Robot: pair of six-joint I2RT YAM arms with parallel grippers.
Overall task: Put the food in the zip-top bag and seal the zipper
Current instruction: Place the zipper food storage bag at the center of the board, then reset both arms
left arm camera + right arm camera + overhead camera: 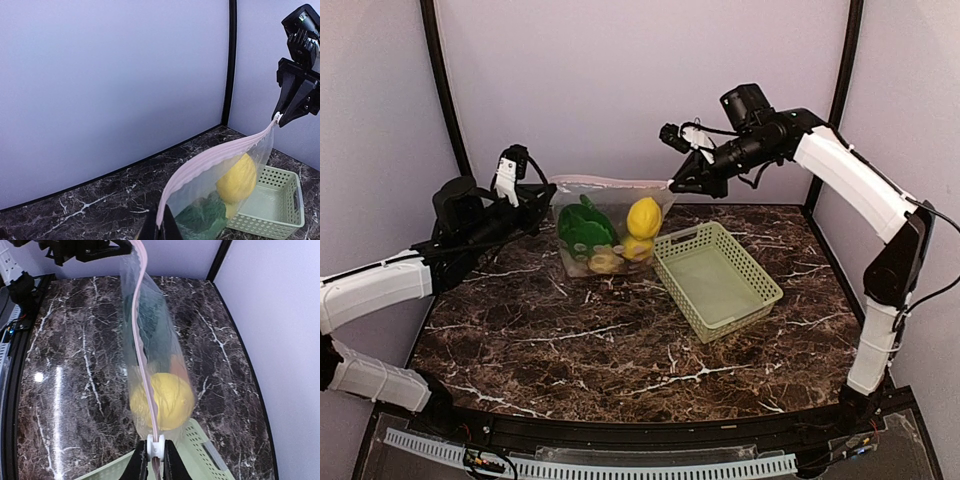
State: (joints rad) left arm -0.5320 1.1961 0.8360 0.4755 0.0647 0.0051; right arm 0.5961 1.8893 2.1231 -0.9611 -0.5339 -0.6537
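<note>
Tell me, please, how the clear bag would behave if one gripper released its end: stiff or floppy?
Probably floppy: the zipper bends in a loose curve between the left gripper and the right gripper. The released end would likely drop and fold, since the lemon and other food sit low in the zip-top bag and weigh it down.

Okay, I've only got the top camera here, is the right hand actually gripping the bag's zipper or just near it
Observer: Gripping. The right wrist view shows the right hand pinching the white slider of the zipper.
Operator: And the left hand?
Observer: The left wrist view shows the left hand shut on the zipper's other end.
Operator: Any gap along it?
Observer: None visible; from the left wrist it runs as one curved pink band.
</note>
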